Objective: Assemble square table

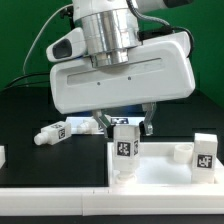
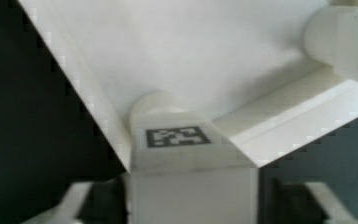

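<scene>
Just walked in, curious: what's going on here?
The robot's gripper straddles an upright leg standing at a corner of the white square panel, jaws open on either side, not yet touching it. A second leg stands at another corner; a third leg lies loose on the black table.

The black table (image 1: 20,115) bears a lying leg (image 1: 50,133) and the square panel (image 1: 160,172).

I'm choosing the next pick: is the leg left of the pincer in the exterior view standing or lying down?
Lying down: the leg stretches lengthwise along the dark table, not on end.
</scene>
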### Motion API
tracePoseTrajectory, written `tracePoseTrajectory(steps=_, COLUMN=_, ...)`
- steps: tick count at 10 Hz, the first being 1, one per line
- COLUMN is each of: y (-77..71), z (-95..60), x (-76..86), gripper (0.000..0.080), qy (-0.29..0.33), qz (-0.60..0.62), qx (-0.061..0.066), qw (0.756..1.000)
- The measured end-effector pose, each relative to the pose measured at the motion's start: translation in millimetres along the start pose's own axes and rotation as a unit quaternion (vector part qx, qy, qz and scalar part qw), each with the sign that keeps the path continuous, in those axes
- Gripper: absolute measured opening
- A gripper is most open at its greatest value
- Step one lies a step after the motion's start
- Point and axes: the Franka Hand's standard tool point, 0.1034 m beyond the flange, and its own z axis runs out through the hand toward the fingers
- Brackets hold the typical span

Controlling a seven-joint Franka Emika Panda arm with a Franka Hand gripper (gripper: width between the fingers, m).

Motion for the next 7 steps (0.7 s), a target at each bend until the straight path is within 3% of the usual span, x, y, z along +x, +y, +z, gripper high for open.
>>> tracePoseTrajectory(steps=4, y=1.9, z=-0.8, x=6.1, gripper=0.0296, qy=-0.011, qz=0.149, qx=0.000, qw=0.989)
tracePoseTrajectory(steps=7, y=10.6, z=0.3, x=20.3, gripper=0.0296, qy=-0.020, qz=0.339, qx=-0.009, qw=0.941)
